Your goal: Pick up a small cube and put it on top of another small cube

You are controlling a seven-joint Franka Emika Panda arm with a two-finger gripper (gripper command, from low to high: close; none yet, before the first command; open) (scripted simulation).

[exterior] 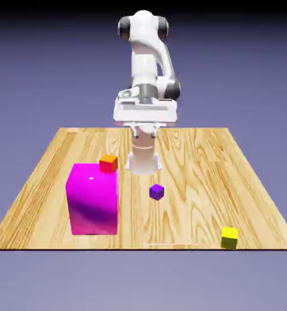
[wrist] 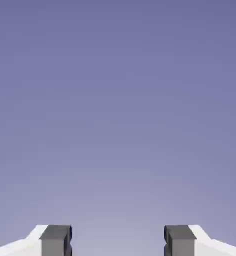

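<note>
No tiny green cube shows in either view; it is hidden or out of sight. My gripper (exterior: pixel 145 114) hangs high above the table's far side, in front of the arm's base, well away from every cube. In the hand view the gripper (wrist: pixel 117 241) is open: its grey fingertips (wrist: pixel 55 240) stand wide apart with nothing between them, and only the plain blue-violet backdrop lies ahead. A small purple cube (exterior: pixel 156 192) sits near the table's middle. A small yellow cube (exterior: pixel 229 236) rests at the front edge on the exterior view's right.
A big magenta block (exterior: pixel 93 198) stands on the exterior view's left. A small orange-red cube (exterior: pixel 108 163) sits on top of it, at its far right corner. The wooden table (exterior: pixel 194 152) ends right in front of the yellow cube.
</note>
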